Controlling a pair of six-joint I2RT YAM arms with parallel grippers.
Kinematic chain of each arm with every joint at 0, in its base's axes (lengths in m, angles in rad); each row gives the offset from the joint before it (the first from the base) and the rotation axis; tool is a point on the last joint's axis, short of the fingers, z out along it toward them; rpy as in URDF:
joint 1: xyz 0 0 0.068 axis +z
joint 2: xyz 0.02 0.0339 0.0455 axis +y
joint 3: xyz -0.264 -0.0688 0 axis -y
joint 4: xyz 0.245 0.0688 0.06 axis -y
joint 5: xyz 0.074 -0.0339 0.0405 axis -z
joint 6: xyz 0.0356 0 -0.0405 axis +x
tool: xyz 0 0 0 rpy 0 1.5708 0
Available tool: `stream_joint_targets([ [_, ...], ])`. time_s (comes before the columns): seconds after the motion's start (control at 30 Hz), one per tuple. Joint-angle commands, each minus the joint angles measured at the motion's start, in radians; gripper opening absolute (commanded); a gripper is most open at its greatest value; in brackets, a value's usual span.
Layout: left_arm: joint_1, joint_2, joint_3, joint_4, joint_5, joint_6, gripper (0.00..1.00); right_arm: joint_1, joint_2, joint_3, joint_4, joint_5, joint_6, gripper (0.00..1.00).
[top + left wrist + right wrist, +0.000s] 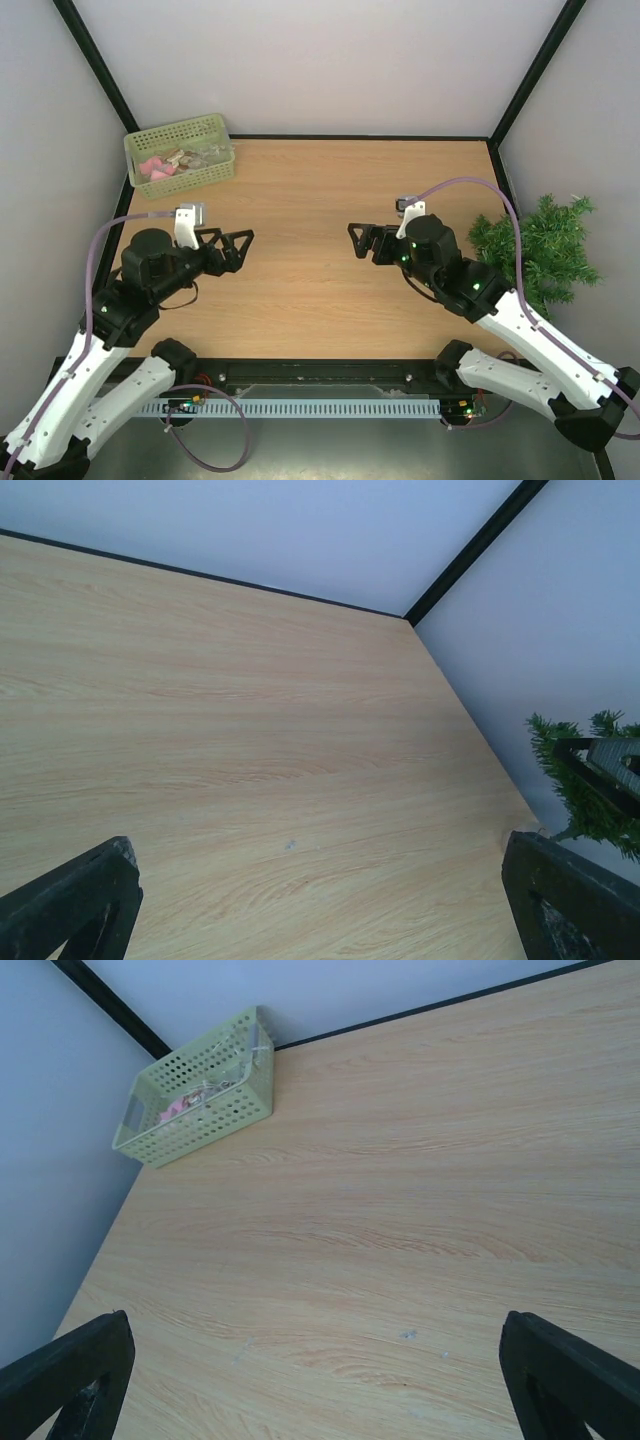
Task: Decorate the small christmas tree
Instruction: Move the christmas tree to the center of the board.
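The small christmas tree (545, 245) stands at the table's right edge, beside my right arm; the left wrist view catches its dark green branches (585, 800) at the far right. My left gripper (238, 250) hovers open over the left half of the wooden table (300, 200), pointing right, nothing between its fingers (70, 905). My right gripper (356, 241) faces it from the right, open and empty too, fingers (575, 1380) wide apart. The tree carries no ornaments that I can see.
A pale green perforated basket (190, 180) sits in the far left corner, holding pink and silvery ornaments (155, 167); the right wrist view shows the basket (205, 1120) at upper left. Grey walls with black frame posts enclose the table.
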Motion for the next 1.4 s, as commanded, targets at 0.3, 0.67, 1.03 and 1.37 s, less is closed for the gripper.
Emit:
stream_joint_targets([
  [0.3,0.005,-0.030,-0.033,-0.018,-0.023,0.076,1.00,0.007,-0.013,0.164,-0.068,0.281,-0.132,0.98],
  [0.67,0.005,-0.039,-0.093,0.014,-0.035,0.143,1.00,0.006,0.047,0.542,-0.218,0.846,-0.283,0.98],
  [1.03,0.005,-0.022,-0.125,0.046,0.022,0.161,1.00,-0.006,0.144,0.536,-0.049,1.523,-0.578,0.98],
  [1.37,0.005,0.013,-0.147,0.064,0.061,0.169,1.00,-0.256,0.123,0.383,0.442,1.545,-0.941,0.98],
])
